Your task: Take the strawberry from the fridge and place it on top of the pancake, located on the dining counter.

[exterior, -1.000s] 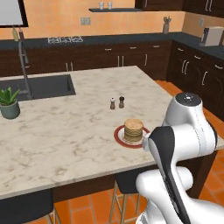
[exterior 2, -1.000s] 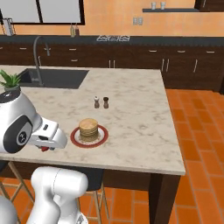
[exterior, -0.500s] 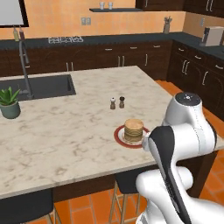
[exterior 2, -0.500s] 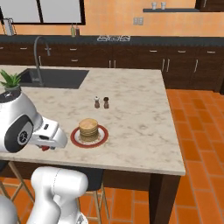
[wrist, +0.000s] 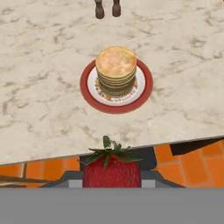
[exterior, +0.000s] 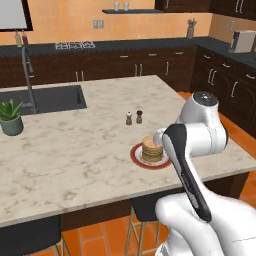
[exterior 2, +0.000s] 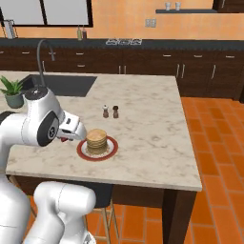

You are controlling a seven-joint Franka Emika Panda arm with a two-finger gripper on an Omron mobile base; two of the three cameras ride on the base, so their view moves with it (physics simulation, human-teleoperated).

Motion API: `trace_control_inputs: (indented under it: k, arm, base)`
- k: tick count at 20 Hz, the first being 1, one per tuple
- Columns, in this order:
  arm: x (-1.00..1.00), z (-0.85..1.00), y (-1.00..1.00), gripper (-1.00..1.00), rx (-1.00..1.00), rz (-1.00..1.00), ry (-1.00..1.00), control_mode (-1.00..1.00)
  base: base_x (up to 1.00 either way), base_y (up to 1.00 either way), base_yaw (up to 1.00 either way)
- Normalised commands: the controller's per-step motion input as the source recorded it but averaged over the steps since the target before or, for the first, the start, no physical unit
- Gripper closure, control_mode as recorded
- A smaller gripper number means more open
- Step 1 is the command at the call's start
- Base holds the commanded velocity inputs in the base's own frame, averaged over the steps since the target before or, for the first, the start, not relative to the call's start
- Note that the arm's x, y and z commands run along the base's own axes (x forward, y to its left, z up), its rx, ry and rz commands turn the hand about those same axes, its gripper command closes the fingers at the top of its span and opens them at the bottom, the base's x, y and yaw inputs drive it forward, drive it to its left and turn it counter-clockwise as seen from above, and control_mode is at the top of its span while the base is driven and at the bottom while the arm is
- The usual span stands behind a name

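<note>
A red strawberry [wrist: 112,171] with green leaves sits at the bottom of the hand view, and my gripper [wrist: 112,178] is shut on it. Ahead of it, past the counter's near edge, a stack of pancake [wrist: 116,65] rests on a red-rimmed plate [wrist: 144,89] on the beige dining counter [wrist: 43,87]. In the right base view my hand [exterior 2: 71,129] hovers just left of the pancake [exterior 2: 96,139]. In the left base view the arm covers the hand beside the pancake [exterior: 152,148]. The fridge is out of view.
Two small shakers [exterior: 134,117] stand just beyond the plate. A potted plant [exterior: 11,117] and a dark sink [exterior: 45,98] with a faucet lie at the counter's far left. Stools stand under the near edge. Dark cabinets line the back wall.
My hand has moved up and toward the plate with the strawberry held; it now hangs closer to the pancake. Plate and shakers have not moved.
</note>
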Motion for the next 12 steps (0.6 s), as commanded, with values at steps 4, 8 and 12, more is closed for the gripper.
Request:
trace_control_inputs:
  k: [4, 8, 12]
  arm:
    - [1.0, 0.03, 0.0, 1.0, 0.04, 0.0, 0.0, -1.0]
    - [1.0, -0.39, -0.02, 1.0, 0.0, 0.0, 0.0, -1.0]
    - [1.0, -0.5, -0.11, 1.0, 0.0, 0.0, 0.07, -1.0]
  base:
    - [0.0, 0.0, 0.0]
    - [0.0, 0.0, 0.0]
    - [0.0, 0.0, 0.0]
